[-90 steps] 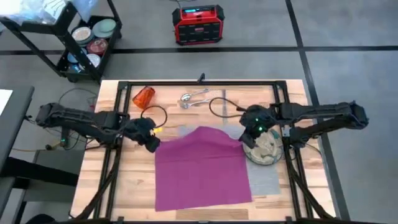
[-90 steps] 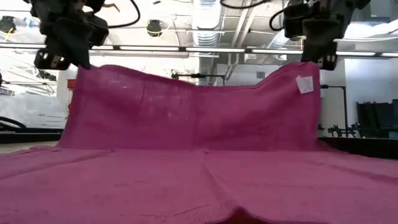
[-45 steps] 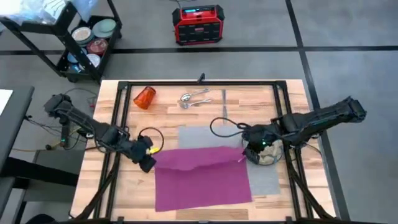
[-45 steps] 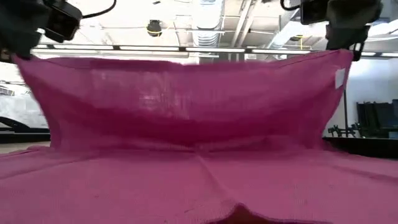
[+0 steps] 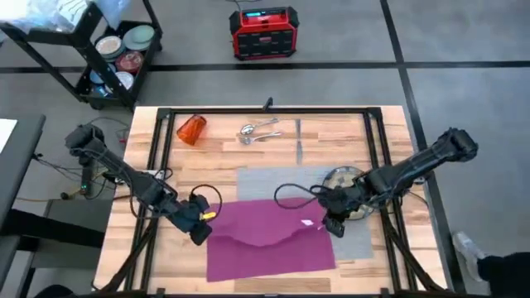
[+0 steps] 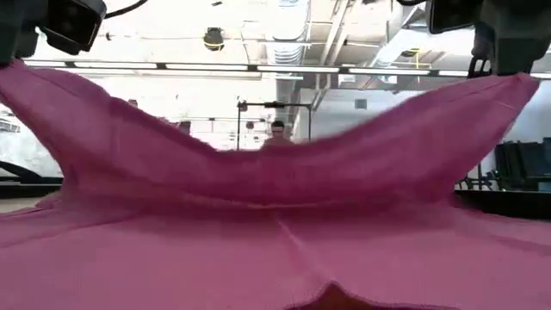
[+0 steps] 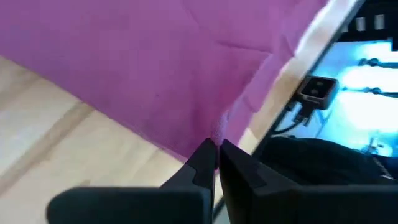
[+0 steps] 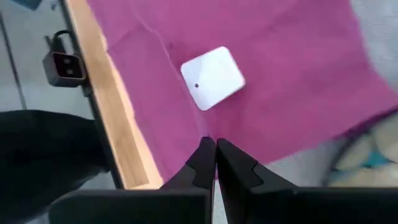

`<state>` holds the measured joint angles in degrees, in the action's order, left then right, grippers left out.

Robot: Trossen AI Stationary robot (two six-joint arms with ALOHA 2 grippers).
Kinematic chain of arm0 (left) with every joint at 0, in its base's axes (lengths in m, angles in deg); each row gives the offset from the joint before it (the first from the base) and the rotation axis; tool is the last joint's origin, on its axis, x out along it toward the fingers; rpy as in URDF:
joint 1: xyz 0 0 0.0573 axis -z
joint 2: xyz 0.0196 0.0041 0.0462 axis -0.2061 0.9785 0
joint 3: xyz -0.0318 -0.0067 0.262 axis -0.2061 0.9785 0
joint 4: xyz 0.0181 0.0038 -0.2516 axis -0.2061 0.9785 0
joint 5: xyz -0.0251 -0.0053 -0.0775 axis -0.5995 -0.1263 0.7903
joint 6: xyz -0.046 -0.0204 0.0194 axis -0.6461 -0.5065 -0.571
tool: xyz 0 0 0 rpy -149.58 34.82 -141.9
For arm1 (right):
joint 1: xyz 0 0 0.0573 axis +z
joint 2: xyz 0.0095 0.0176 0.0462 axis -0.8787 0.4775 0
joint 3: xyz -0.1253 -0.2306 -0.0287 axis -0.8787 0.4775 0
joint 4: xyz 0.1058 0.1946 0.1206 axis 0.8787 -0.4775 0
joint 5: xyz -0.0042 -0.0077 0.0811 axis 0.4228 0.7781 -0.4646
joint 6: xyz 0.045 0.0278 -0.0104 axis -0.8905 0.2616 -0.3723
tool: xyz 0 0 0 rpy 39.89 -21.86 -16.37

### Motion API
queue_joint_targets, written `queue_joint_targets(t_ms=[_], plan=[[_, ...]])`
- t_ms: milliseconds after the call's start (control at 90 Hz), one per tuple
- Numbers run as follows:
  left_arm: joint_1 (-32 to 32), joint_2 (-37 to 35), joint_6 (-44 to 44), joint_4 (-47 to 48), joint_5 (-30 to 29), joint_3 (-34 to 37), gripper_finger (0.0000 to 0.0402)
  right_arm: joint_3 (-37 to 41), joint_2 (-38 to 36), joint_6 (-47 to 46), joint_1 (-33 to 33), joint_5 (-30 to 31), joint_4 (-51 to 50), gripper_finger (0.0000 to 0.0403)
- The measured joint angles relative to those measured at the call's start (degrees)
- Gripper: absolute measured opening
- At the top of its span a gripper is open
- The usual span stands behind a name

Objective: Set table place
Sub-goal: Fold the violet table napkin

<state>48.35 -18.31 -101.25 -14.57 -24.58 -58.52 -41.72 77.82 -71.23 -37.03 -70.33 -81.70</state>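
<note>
High view: plank table (image 5: 389, 257), grey floor (image 5: 464, 50) beyond; left gripper (image 5: 199, 230) and right gripper (image 5: 333, 224) pinch the magenta napkin (image 5: 269, 244).

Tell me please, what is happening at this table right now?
Both arms are handling the magenta napkin together. The left gripper and the right gripper each pinch one corner, holding that edge up while it sags in the middle. The rest lies on the table, partly over the grey placemat, beside the plate.

On the bench (image 5: 389, 132) are counted 1 magenta napkin (image 5: 265, 240), 1 grey placemat (image 5: 273, 180), 1 patterned plate (image 5: 341, 178), 1 orange cup (image 5: 191, 129) and a cluster of silver cutlery (image 5: 263, 130); its pieces cannot be counted.
</note>
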Motion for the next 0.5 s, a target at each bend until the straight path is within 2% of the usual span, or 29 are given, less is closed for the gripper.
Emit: queue_joint_targets(t_ms=[200, 500], plan=[[3.1, 0.0, -1.3, -0.4, -3.0, -3.4, 0.0000, 0.0, -1.3, -2.5, 2.6, 1.2, 1.3, 0.0000], [6.8, 0.2, -5.6, 1.5, -3.2, -3.9, 0.0000, 0.0, -1.9, -4.8, 6.1, 1.4, -0.5, 0.0000]])
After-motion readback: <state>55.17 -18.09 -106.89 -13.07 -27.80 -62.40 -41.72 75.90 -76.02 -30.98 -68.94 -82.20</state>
